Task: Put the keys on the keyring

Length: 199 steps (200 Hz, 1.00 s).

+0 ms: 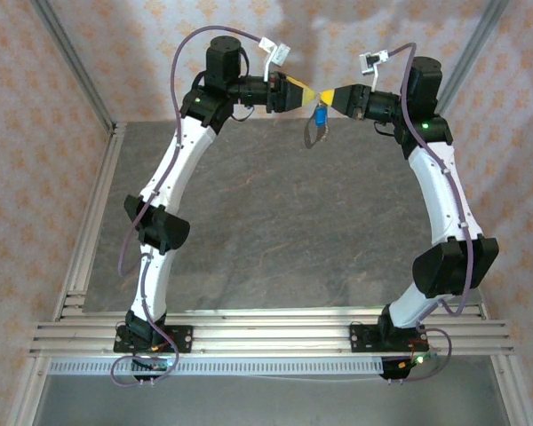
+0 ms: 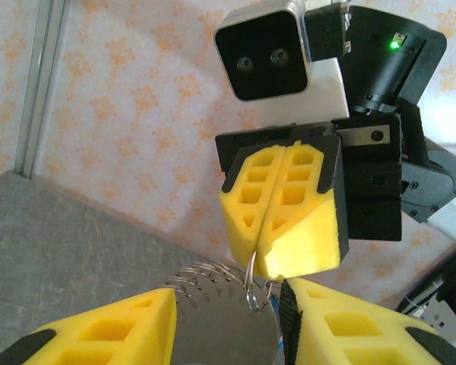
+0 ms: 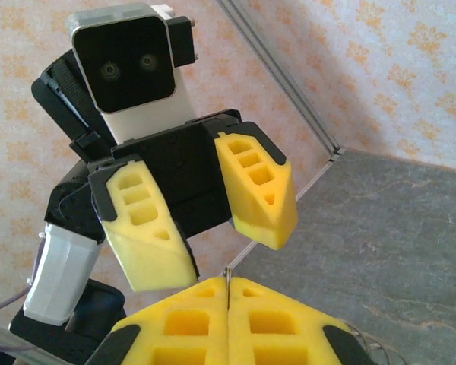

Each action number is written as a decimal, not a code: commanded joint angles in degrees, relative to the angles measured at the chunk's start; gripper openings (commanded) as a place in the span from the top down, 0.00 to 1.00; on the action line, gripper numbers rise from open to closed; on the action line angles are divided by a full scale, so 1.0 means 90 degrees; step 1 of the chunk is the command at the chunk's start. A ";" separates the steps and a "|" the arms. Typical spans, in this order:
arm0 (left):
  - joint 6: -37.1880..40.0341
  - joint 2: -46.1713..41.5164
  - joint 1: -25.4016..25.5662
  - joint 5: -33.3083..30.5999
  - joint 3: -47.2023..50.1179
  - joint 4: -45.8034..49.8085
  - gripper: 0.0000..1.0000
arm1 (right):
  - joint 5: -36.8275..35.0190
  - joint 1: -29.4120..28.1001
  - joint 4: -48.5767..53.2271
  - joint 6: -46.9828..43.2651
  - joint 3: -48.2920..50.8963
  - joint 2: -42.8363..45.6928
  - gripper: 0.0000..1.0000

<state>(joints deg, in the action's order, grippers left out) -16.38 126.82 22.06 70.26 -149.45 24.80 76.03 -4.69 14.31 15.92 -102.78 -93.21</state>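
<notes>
Holds both white-and-black arms [image 1: 173, 169] high over the far end of the grey stone-patterned table [image 1: 275, 222], tips facing each other and almost meeting. Presses the yellow foam jaws of the right gripper [image 1: 338, 96] flat together, no gap between, on the top of a small silvery wire keyring [image 2: 252, 286], with the rest of the loop hanging free below the grip. Sets the left gripper [image 1: 304, 92] just opposite, yellow foam jaws a moderate way apart, one finger to each side of the keyring. Clamps nothing visible there; contact with the loop impossible to tell. Carries a tiny key with a bright blue plastic head [image 1: 321, 114] in the air straight beneath the two meeting tips, a thin dark loop [image 1: 314, 135] dangling just under it, both well clear of the table. Shows, in the left wrist view, a short silvery wire coil [image 2: 201, 272] just beside the keyring and a rounded grey surface [image 2: 224, 331] low between the left fingers [image 2: 114, 331]; cannot tell the nature of that surface, nor the key's attachment to the keyring.
</notes>
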 commanded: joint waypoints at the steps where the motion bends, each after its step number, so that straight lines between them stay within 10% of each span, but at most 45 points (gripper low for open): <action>1: 0.0146 -0.0054 -0.0038 0.0298 -0.0193 0.0069 0.61 | 0.0223 0.0042 -0.0044 -0.0208 -0.0200 0.0035 1.00; 130: -0.0044 0.0147 0.0217 0.0395 -0.0206 -0.0144 0.67 | 0.0175 0.0037 -0.0466 -0.0006 0.0072 0.0073 1.00; 199: -0.0167 0.0205 0.0287 0.0386 -0.0225 -0.0338 0.87 | 0.0184 0.0034 -0.0535 0.0018 0.0159 0.0067 1.00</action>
<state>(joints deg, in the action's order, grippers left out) -16.93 127.46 24.01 71.79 -149.64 24.62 76.62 -4.67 13.17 15.81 -102.10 -93.21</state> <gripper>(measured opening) 0.159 0.044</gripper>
